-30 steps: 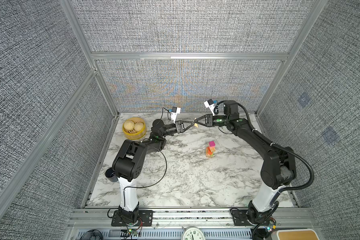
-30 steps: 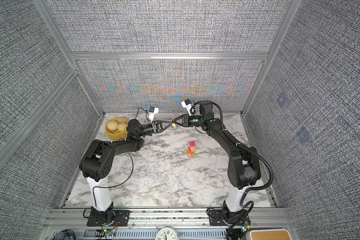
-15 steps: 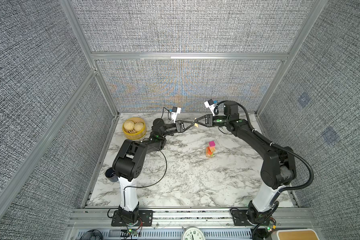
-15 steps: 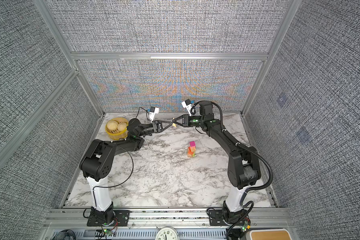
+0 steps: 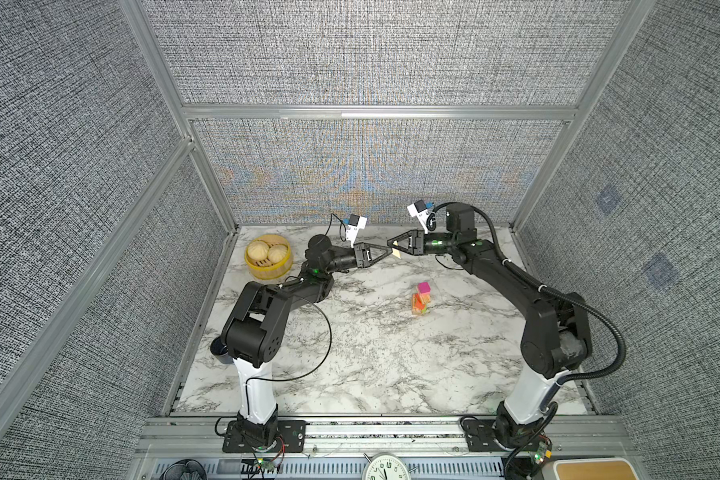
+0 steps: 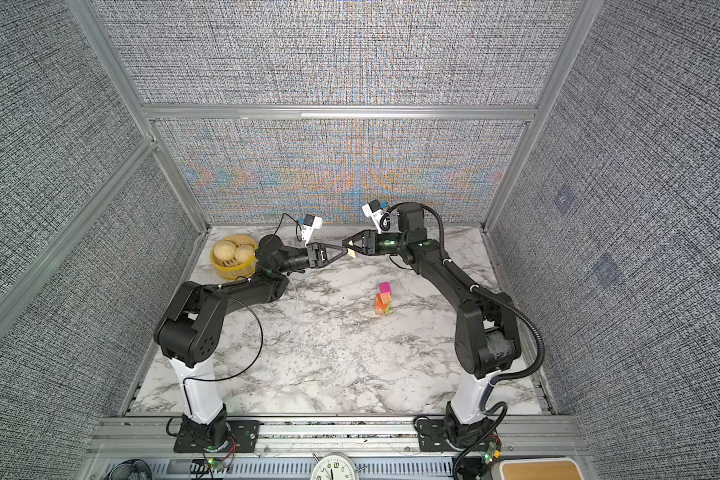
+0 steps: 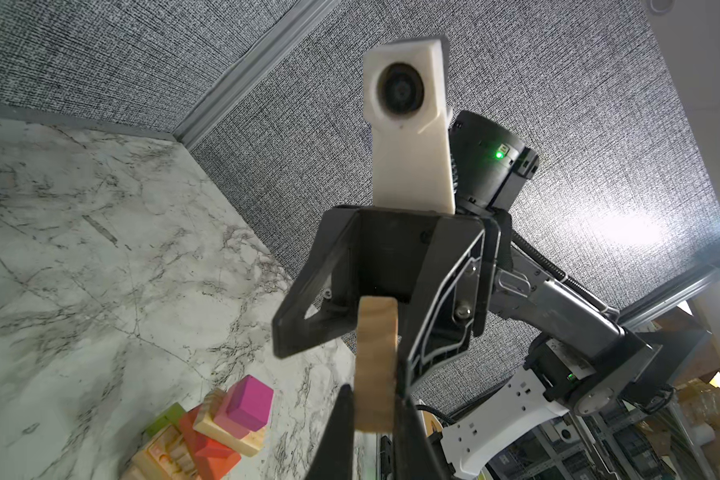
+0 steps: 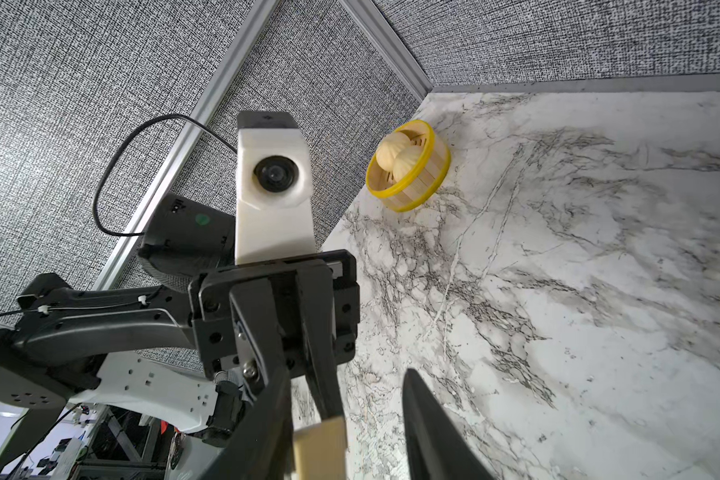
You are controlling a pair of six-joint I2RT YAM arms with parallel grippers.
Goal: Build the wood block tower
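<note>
A tan wood block (image 5: 395,252) hangs in the air at the back of the table, where both grippers meet tip to tip. My left gripper (image 5: 388,250) is shut on it; the left wrist view shows the block (image 7: 377,353) pinched between its fingers. My right gripper (image 5: 393,246) stands open around the same block (image 8: 319,449), with one finger (image 8: 429,424) well clear of it. The tower (image 5: 420,299) stands on the marble right of centre, with a magenta cube on top and pink, tan, orange and green pieces under it. It also shows in a top view (image 6: 384,299) and as a tower (image 7: 213,428) in the left wrist view.
A yellow bamboo steamer (image 5: 268,257) holding buns sits at the back left corner. A dark mug (image 5: 218,347) stands by the left arm's base, partly hidden. Grey walls close the table on three sides.
My right gripper's jaws have come apart off the tan block, while the left gripper's jaws have closed onto it. Neither arm has shifted noticeably.
</note>
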